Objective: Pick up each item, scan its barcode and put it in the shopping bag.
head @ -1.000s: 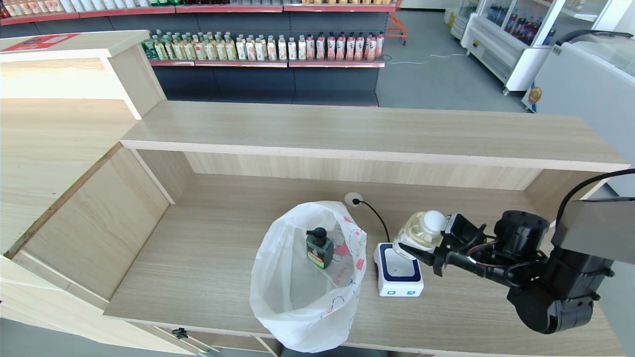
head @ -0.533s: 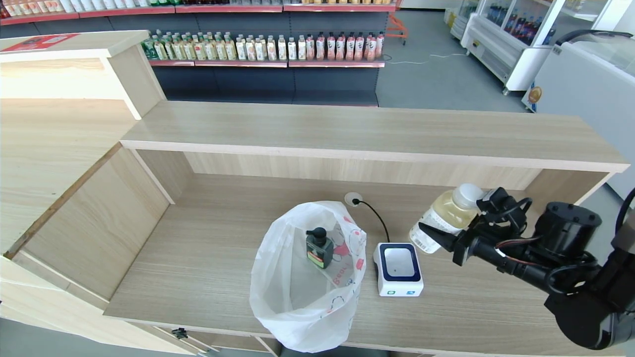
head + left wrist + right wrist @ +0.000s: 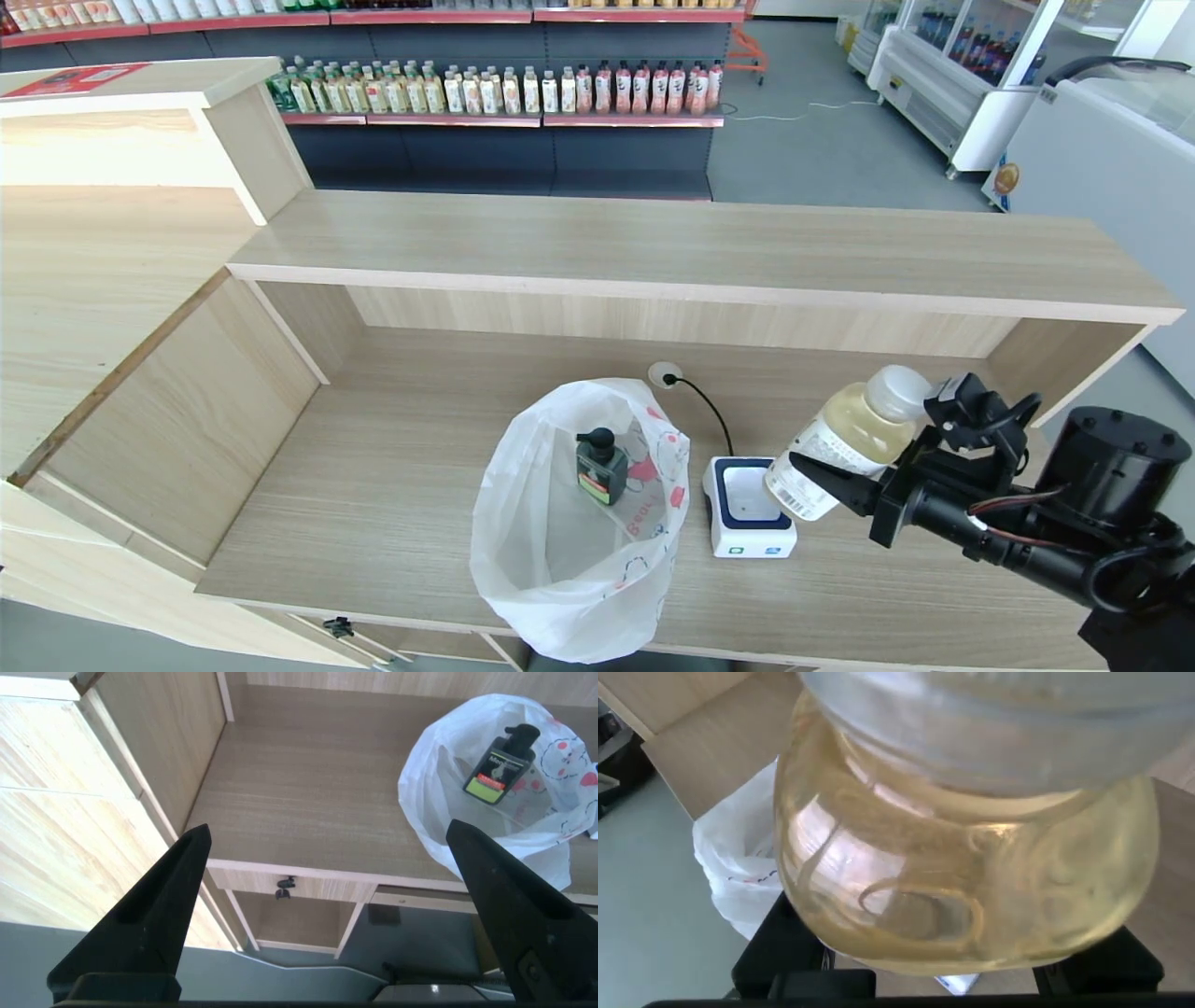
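Right claw (image 3: 845, 450) pinches a tilted bottle (image 3: 854, 420) just above the scanner (image 3: 752, 523), centre right of frame. Soap dispenser (image 3: 600, 467) already sits in the bag (image 3: 523, 560). Scan looks done; bagging left. Left claw (image 3: 327, 849) spread, empty.

You were working in a shop: red-edged shelves of bottled drinks (image 3: 495, 93), white glass-door chillers (image 3: 938, 70), a pale wooden checkout counter (image 3: 653, 243).
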Robot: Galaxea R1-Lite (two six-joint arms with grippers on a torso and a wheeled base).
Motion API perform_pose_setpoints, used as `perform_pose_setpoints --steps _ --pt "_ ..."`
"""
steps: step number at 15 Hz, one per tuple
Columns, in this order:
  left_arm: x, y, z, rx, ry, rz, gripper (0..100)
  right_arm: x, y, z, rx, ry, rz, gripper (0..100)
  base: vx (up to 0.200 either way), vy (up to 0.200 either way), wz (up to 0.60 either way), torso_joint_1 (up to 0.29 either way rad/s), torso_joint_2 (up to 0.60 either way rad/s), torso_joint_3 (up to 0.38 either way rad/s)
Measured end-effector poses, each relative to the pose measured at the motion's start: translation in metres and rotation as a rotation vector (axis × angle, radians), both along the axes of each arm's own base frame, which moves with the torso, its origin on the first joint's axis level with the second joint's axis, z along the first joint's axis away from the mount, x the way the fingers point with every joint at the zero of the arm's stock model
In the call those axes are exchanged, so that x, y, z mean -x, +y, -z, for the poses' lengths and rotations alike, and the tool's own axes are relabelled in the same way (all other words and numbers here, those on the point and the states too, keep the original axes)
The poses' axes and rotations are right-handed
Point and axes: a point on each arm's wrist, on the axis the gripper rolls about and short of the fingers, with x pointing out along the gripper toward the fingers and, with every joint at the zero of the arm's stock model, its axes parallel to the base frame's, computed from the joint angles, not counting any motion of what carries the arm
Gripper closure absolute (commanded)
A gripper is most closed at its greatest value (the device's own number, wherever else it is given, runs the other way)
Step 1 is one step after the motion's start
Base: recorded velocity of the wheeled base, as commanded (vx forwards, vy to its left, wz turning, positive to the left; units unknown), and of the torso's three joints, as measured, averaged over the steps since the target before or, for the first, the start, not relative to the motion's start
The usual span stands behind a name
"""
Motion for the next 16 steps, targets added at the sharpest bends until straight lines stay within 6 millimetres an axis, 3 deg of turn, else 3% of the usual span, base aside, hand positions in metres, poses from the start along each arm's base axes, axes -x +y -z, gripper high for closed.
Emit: perform_pose_setpoints --steps 4,11,16 --pt "0.000 0.000 0.000 0.000 0.000 0.000 0 0.009 0.013 -0.003 -0.072 0.056 -0.050 100 0.000 0.200 0.00 0.007 0.00 0.002" --pt "0.000 0.000 0.000 -0.001 0.000 0.000 0 0.033 0.036 0.020 -0.032 0.192 -0.165 100 0.000 0.000 0.00 0.000 0.00 0.000" --pt "0.000 0.000 0.000 -0.001 0.000 0.001 0 0.018 0.043 0.046 0.016 0.260 -0.058 100 0.000 0.000 0.00 0.000 0.00 0.000"
